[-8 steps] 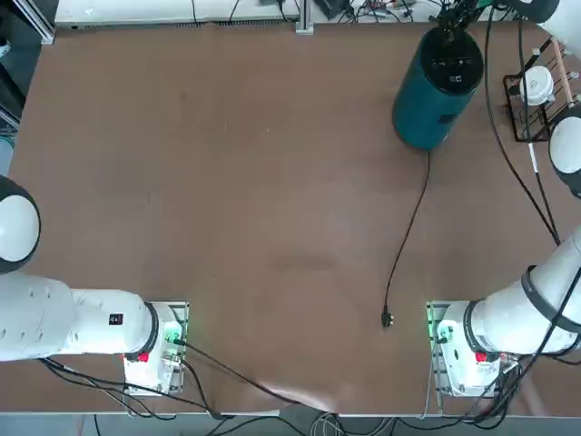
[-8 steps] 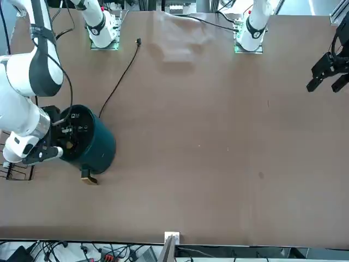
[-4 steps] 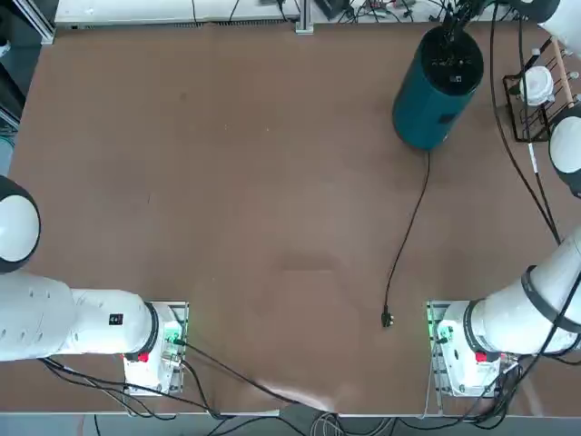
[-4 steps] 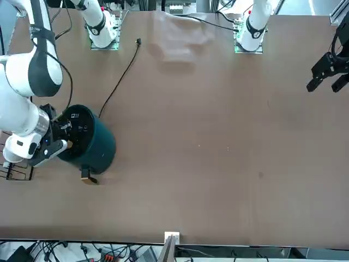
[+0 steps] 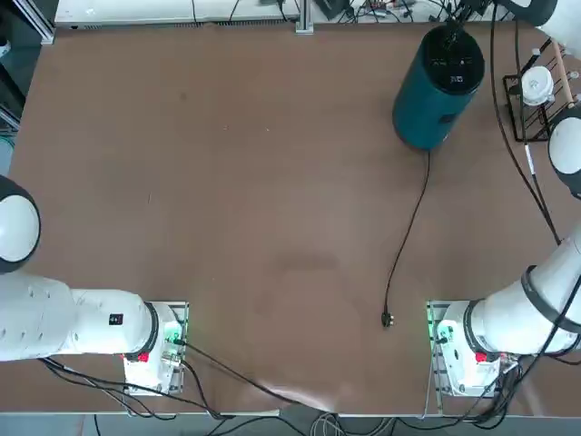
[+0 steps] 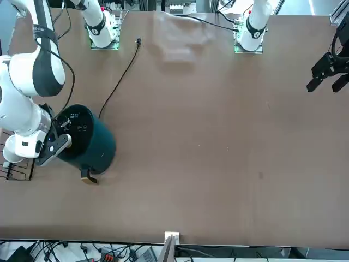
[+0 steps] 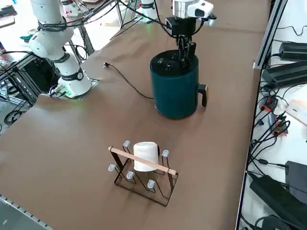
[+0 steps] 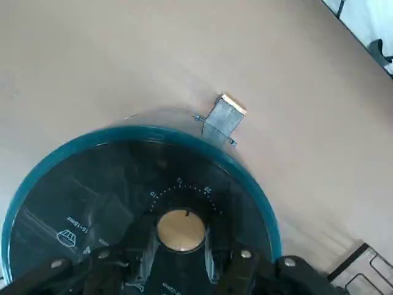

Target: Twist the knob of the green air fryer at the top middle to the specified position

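The right end effector (image 8: 180, 238) is closed in narrow on the knob (image 8: 181, 230), with one finger on each side of it. There is one knob, small, round and tan, with one short dark line by its edge. It sits on the black top of the green air fryer (image 7: 175, 91), right under the end effector.

Around the knob, little white lines go in a curve. I can read "10" and "20" there; the number between them is too small to be sure. Farther out on the black top is "16-18min" by a little white food picture. More white words are partly hidden by the end effector.

Under the end effector, the one fryer stands upright on the bench (image 5: 227, 200). Its one handle (image 7: 203, 94) sticks out on the side away from the arm bases. One black cord (image 7: 128, 82) runs from the fryer back toward the bases and ends in one black plug (image 5: 387, 319).

To the robot's right of the end effector, well apart from the fryer, is one black wire rack (image 7: 165, 194). It has one wood bar (image 7: 144, 162) along its top, five white caps (image 7: 151, 183) that I can count, and one white round thing (image 7: 146, 153) in it.
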Controlling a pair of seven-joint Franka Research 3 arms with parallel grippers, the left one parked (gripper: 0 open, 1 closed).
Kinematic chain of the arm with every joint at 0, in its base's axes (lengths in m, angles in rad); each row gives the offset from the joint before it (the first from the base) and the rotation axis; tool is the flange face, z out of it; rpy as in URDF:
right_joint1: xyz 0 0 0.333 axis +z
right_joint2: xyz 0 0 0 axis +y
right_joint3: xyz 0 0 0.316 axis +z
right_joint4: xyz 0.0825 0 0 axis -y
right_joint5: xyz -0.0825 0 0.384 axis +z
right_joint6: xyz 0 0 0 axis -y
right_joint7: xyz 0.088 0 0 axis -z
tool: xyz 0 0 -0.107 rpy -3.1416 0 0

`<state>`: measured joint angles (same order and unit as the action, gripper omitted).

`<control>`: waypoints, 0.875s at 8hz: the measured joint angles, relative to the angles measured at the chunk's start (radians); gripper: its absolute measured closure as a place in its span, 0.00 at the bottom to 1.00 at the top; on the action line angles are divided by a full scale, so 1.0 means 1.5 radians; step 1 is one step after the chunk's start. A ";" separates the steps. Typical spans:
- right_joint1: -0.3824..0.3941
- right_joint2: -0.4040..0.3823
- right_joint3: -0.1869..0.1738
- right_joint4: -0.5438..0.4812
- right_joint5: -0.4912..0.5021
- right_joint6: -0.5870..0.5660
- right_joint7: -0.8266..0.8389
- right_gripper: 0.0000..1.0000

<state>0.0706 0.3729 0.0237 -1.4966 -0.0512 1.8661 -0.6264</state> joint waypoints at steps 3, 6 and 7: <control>0.000 0.001 0.000 0.000 -0.002 0.003 -0.061 0.55; 0.000 0.001 0.000 0.000 -0.003 0.005 -0.135 0.55; 0.000 0.001 0.000 0.000 -0.003 0.005 -0.154 0.55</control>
<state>0.0705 0.3742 0.0240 -1.4966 -0.0557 1.8735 -0.8567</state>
